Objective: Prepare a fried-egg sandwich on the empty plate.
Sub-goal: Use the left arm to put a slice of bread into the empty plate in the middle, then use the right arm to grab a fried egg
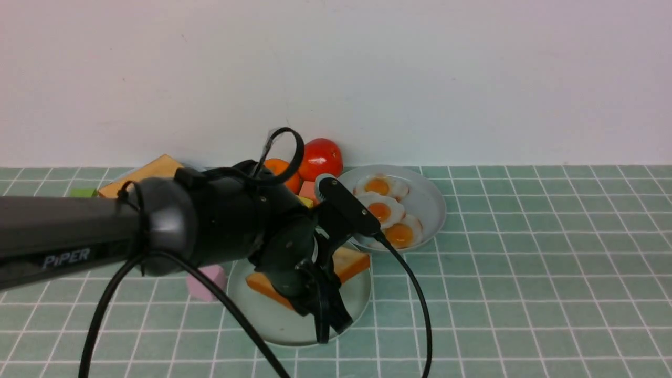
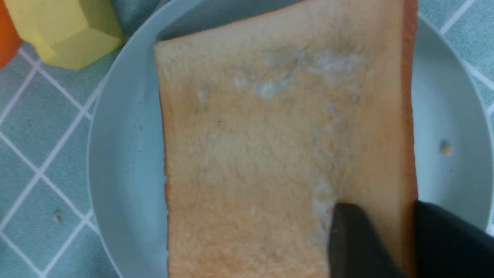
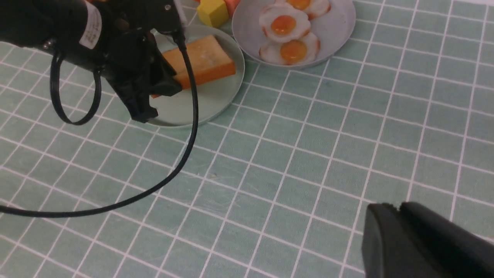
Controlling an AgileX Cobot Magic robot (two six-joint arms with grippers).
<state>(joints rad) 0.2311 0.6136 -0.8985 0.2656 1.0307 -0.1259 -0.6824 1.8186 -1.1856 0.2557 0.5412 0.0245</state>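
Observation:
One golden toast slice (image 1: 352,262) lies on the empty plate (image 1: 273,325), a pale mint round one; no egg is on it. My left gripper (image 1: 331,328) hangs over the plate's near side. In the left wrist view the toast (image 2: 270,135) fills the plate (image 2: 127,154), and the left gripper (image 2: 380,208) is open, one finger over the bread's face and the other outside its crust. Several fried eggs (image 1: 380,210) sit on a grey-blue plate (image 1: 433,210) behind. My right gripper (image 3: 399,206) is shut and empty, above bare tiles and out of the front view.
A pile of toast (image 1: 152,173) sits at the far left, partly hidden by my left arm. A tomato (image 1: 320,157) and an orange (image 1: 283,173) stand by the wall. A yellow block (image 2: 69,34), a pink block (image 1: 207,281) and a green block (image 1: 84,192) lie nearby.

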